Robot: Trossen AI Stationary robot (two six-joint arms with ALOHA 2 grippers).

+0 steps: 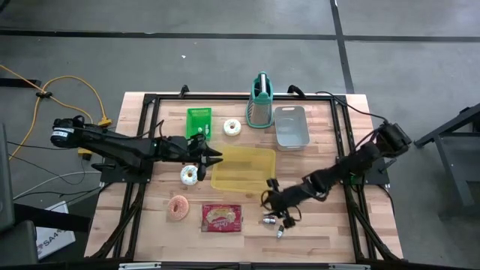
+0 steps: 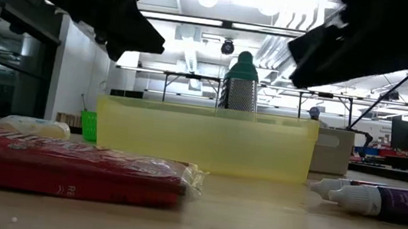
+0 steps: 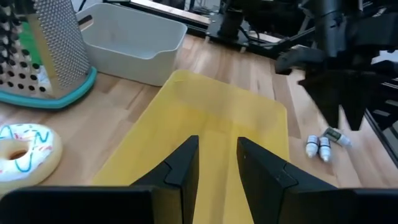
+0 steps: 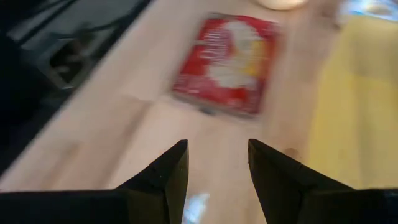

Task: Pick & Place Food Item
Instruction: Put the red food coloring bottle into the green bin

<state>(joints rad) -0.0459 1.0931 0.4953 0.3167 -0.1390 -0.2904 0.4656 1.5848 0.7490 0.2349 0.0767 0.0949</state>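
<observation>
A red food packet (image 1: pixel 222 217) lies flat near the table's front edge, also in the right wrist view (image 4: pixel 230 62). A pink donut (image 1: pixel 178 207) lies to its left. One white iced donut (image 1: pixel 189 174) lies left of the yellow tray (image 1: pixel 241 166), another (image 1: pixel 232 127) behind it. My left gripper (image 1: pixel 217 158) hovers over the tray's left edge, open by a narrow gap (image 3: pixel 217 162), holding nothing. My right gripper (image 1: pixel 266 201) hangs open (image 4: pixel 217 168) above the bare wood by the tray's front right corner, right of the packet.
A metal grater (image 1: pixel 260 101) with a teal base, a grey bin (image 1: pixel 291 126) and a green item (image 1: pixel 199 121) stand along the far side. Small dropper bottles (image 1: pixel 274 221) lie on the wood just below my right gripper. A black frame borders the tabletop.
</observation>
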